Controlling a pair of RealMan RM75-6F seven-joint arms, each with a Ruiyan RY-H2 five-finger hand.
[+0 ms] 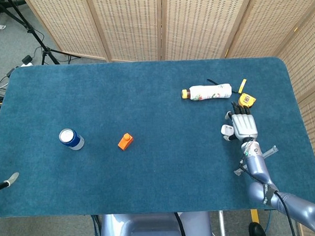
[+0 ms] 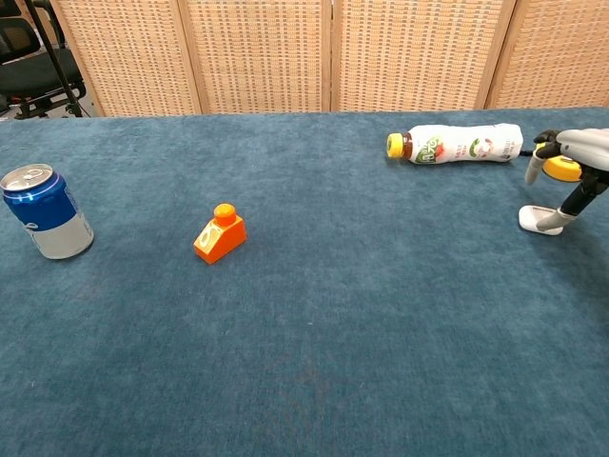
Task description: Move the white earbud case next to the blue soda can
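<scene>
The right hand point(image 1: 243, 125) covers part of the white earbud case point(image 1: 227, 130) at right of frame; whether it grips the case is unclear. In the chest view, the frame's right edge cuts the hand off.

1. The desk point(image 1: 149, 165) is dark blue and fuzzy.
2. The soda can point(image 2: 46, 225) is blue and silver.
3. The earbud case point(image 2: 535, 220) is white.
4. The little block point(image 2: 220, 234) is orange.
5. The bottle point(image 2: 457, 145) is white with a yellow cap.
6. The tape measure point(image 1: 245, 99) is yellow.
7. The robot hand point(image 1: 243, 125) is silver with black fingers.
8. The screens point(image 1: 158, 24) behind are tan and woven.
</scene>
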